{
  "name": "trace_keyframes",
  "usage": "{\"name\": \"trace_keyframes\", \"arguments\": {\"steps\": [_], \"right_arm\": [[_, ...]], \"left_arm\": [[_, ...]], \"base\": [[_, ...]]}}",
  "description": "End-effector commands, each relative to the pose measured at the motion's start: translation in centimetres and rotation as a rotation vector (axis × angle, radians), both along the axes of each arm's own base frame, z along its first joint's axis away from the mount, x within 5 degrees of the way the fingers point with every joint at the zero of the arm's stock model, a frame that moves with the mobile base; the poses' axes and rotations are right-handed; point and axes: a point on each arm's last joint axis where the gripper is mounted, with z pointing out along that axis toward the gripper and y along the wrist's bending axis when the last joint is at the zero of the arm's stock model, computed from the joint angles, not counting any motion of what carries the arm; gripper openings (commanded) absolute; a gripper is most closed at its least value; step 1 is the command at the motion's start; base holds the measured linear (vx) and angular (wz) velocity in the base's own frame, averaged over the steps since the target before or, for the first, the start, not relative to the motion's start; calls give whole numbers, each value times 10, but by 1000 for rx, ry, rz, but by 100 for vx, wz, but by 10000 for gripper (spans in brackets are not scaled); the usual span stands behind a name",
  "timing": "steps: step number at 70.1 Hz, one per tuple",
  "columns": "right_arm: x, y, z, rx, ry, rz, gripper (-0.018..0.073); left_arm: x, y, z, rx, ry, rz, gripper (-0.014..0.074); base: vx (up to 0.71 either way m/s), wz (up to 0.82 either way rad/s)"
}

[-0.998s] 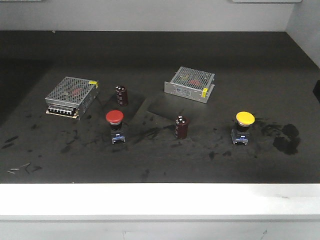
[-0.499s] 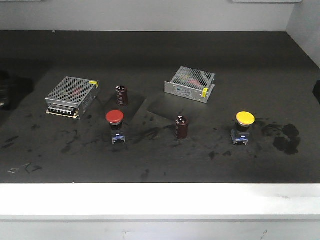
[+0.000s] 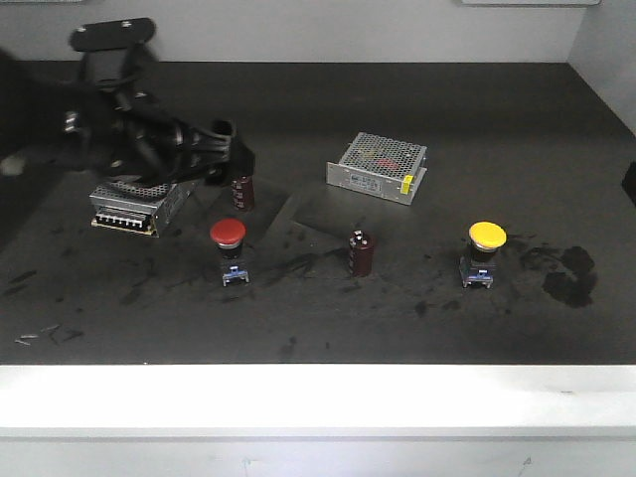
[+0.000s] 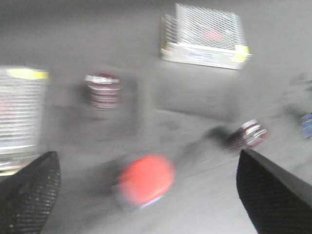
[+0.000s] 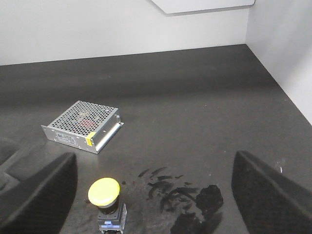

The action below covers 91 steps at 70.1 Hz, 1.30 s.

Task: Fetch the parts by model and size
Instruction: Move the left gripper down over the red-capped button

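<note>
Framing the red-capped switch standing upright in the near row, my left claw is spread wide to fit its cap, my right claw a little less wide toward the yellow-capped switch at right, silver mesh boxes lying farther back.

Nothing legible is showing anywhere. The perforated-metal box, sitting at one o'clock on the desk, is carrying a pale side label and a yellow sticker, both too small to read. The maroon capacitor is showing unreadable white print.
</note>
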Motion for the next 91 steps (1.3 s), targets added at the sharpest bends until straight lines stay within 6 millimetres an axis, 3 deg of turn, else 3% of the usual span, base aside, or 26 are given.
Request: {"name": "trace_keyframes", "arguments": {"steps": [1,25,44,62,91], "right_arm": [[1,0,17,-7,-102,-3,596],[1,0,17,-7,-102,-3,594],[1,9,17,-6,-101,51,594],[1,11,16,-7,-86,68,594],[1,11,15,-7,-80,69,594]], "left_arm": [[10,-6,20,-41,29,82,673],[54,-17,3,133,315,235,648],[73,-31,-22,119,402,220,635],[70,-41,-45,149,469,210,622],[64,-55,-49,192,455,223,606]], "base": [[0,0],[0,0],[0,0],[0,0],[0,0]]}}
